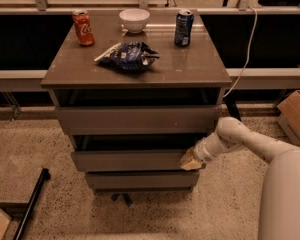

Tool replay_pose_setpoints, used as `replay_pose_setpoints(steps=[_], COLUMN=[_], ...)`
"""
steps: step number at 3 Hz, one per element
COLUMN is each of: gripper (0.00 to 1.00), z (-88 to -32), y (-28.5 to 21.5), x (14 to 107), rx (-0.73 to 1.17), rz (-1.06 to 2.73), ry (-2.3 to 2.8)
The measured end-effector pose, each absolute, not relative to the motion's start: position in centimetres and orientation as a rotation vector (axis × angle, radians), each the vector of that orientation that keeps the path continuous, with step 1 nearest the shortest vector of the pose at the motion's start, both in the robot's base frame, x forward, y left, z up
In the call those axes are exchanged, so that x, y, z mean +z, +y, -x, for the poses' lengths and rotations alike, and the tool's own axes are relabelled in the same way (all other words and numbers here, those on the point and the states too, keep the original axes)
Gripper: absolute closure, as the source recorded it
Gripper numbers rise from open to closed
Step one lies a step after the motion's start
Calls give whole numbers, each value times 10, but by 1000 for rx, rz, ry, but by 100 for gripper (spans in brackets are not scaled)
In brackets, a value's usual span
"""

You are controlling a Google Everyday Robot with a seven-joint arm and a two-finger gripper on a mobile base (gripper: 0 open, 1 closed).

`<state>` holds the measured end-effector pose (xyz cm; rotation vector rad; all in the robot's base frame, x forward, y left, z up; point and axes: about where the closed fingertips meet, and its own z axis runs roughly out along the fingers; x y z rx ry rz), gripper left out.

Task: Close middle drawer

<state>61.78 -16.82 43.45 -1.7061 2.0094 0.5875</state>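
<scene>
The middle drawer (130, 160) is the second of three grey-brown fronts on the cabinet. It stands out a short way, with a dark gap above its front. My gripper (191, 160) is at the right end of that drawer front, touching or nearly touching it, on the end of the white arm that comes in from the lower right. The uppermost drawer front (137, 119) and the lowest drawer front (140, 179) sit above and below it.
On the cabinet top (190, 69) are a red can (83, 27), a white bowl (134, 20), a blue can (183, 27) and a dark chip bag (129, 56). A cardboard box (297, 115) is at the right. A black bar (31, 204) lies on the floor at the lower left.
</scene>
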Motion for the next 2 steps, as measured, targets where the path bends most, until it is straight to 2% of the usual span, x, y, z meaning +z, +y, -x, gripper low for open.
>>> replay_pose_setpoints(steps=[1,2], gripper=[4,0], z=[-617,-616], y=[-167,-166], x=[433,432], rx=[592,595], rz=[1708,1709], ry=[2009,2009])
